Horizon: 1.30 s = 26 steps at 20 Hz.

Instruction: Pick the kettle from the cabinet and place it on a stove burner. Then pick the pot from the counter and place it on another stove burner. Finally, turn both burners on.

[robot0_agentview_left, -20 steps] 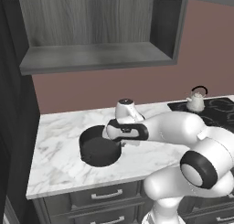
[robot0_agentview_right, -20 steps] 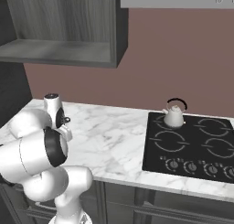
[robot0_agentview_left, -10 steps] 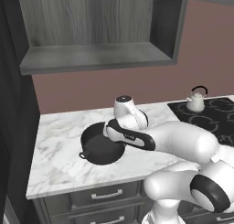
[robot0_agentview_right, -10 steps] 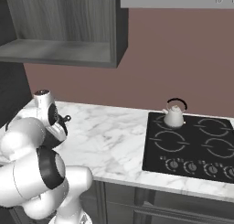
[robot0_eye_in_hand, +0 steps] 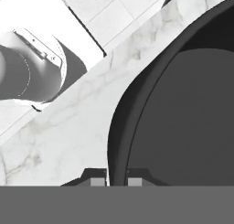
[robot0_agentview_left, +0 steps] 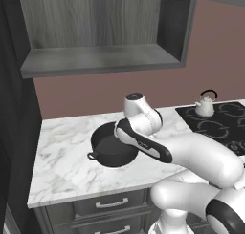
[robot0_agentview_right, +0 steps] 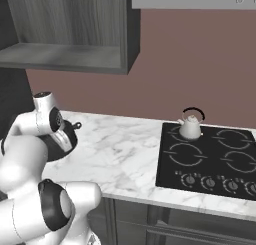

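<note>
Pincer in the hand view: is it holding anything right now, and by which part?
The pincer is shut on the pot, pinching its thin rim wall, one fingertip outside and one inside, not a loop handle.

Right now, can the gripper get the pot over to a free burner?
Probably yes. The gripper is shut on the pot rim, the counter between looks bare, and the kettle takes one burner; the front-left burner is free.
</note>
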Motion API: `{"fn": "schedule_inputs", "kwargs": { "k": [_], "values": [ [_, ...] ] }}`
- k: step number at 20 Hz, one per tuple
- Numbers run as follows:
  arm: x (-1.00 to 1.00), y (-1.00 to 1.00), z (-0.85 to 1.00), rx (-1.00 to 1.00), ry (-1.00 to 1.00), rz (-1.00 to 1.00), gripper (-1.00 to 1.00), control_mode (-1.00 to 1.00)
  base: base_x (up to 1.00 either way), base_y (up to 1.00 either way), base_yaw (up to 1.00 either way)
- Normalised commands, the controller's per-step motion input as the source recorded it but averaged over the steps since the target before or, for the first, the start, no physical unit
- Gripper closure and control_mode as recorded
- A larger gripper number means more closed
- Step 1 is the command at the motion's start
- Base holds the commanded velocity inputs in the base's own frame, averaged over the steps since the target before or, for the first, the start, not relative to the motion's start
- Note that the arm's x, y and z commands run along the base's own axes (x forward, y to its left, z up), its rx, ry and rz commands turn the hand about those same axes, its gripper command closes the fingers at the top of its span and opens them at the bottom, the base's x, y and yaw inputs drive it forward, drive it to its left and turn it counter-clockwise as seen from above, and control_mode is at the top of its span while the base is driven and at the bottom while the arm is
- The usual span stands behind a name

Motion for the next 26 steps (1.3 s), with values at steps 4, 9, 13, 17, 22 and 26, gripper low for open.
{"fn": "schedule_inputs", "kwargs": {
  "k": [4, 9, 13, 17, 22, 26],
  "values": [
    [-0.15, -0.32, 0.35, 0.00, 0.00, -0.03, 1.00, -1.00, 0.00, 0.00, 0.00],
    [-0.21, -0.37, 0.28, 0.00, 0.00, -0.04, 1.00, -1.00, 0.00, 0.00, 0.00],
    [-0.25, -0.36, 0.32, 0.00, 0.00, -0.04, 1.00, -1.00, 0.00, 0.00, 0.00],
    [-0.24, -0.36, 0.37, 0.00, 0.00, -0.04, 1.00, -1.00, 0.00, 0.00, 0.00],
    [-0.24, -0.37, 0.35, 0.00, 0.00, -0.05, 1.00, -1.00, 0.00, 0.00, 0.00],
    [-0.22, -0.31, 0.34, 0.00, 0.00, -0.05, 1.00, -1.00, 0.00, 0.00, 0.00]
  ]
}}
